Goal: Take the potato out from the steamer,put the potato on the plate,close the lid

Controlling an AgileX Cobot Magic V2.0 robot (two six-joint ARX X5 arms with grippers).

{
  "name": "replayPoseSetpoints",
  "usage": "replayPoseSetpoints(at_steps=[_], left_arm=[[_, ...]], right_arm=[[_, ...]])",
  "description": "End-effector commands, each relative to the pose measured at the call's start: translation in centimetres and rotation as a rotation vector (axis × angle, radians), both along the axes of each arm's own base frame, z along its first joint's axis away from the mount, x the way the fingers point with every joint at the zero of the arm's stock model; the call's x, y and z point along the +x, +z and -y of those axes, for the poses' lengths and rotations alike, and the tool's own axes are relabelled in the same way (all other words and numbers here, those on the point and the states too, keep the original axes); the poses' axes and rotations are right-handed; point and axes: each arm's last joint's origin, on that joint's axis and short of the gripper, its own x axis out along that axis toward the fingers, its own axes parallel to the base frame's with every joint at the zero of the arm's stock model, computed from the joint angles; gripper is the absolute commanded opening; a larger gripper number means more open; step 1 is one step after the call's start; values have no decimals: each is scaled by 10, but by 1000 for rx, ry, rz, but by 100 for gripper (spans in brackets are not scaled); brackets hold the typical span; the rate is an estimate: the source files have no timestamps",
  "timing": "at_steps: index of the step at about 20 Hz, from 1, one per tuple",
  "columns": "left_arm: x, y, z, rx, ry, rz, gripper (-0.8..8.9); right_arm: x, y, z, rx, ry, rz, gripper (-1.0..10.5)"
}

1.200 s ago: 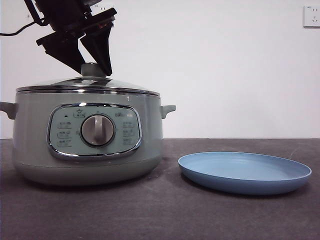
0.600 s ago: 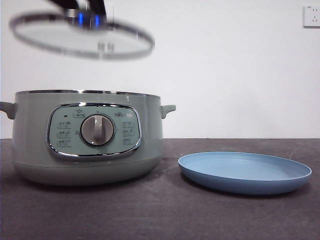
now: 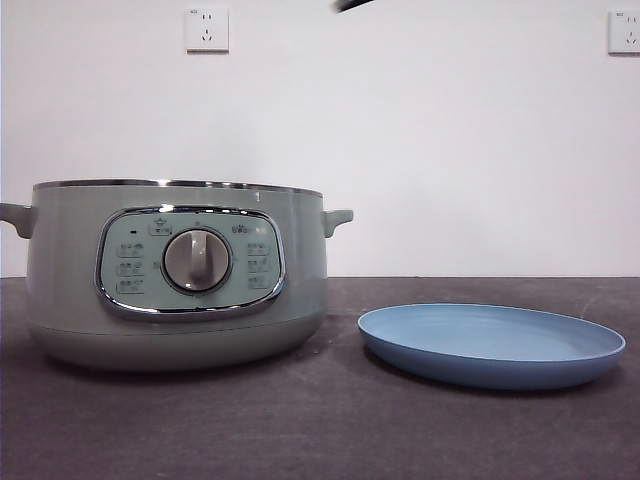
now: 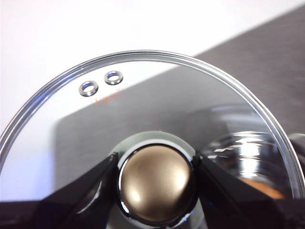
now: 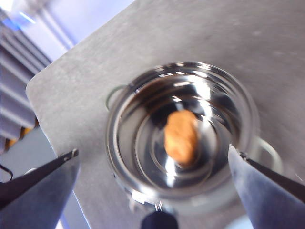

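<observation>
While the plate [image 3: 492, 345] lies empty on the dark table [image 3: 320, 430] at the front, just beside the steamer [image 3: 175, 275], the pot stands uncovered, its chrome rim bare. Seen from the right wrist camera, the right gripper [image 5: 152, 167] hangs high above the open pot with its jaws spread wide and nothing between them; the potato [image 5: 181, 136] rests on the shiny bottom of the steamer's bowl (slightly blurred). Higher up, the left gripper [image 4: 155, 179] has its jaws pressed against both sides of the knob [image 4: 155, 183], gripping the glass lid [image 4: 143, 109] clear of the pot. Two wall sockets [image 3: 207, 29] sit on the white wall behind.
</observation>
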Motion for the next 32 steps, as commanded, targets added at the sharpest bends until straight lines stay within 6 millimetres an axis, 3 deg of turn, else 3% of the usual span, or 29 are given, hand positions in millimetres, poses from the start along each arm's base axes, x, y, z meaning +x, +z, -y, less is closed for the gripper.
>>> replayPoseSetpoints(at_steps=[1,7,12,16,21,22,23,24,25,28,32], left_arm=[[-28,8,-13,30,53,27,-8],[-66,20,-30,-10,81,115,-8],[-74,21,-33,-34,76,129,-8],[-74,21,-32,-54,50,124,-8],[-74,21,-31,-75,37,120,-8],[-74,21,-31,-75,37,120,-8],[-74,21,-31,-76,37,120,-8],[-74,21,-31,-75,37,120,-8],[-74,21,-31,-75,37,120,-8],[-74,21,-31,-75,37,120,-8],[-71,20,-29,-76,29,111,-8]], right_arm=[[15,-9,-27,-33,34,2,658],[46,-57,-92,-205,25,25,658],[58,-116,-127,-328,38,-3,657],[61,-145,-143,-374,44,-15,622],[69,-177,-148,-437,36,-56,589],[70,-182,-149,-450,37,-65,510],[71,-184,-149,-456,35,-68,327],[70,-184,-150,-460,52,-53,84],[67,-183,-153,-464,79,-27,-4],[64,-148,-148,-456,42,32,-10],[45,-31,-100,-366,-32,99,-10]])
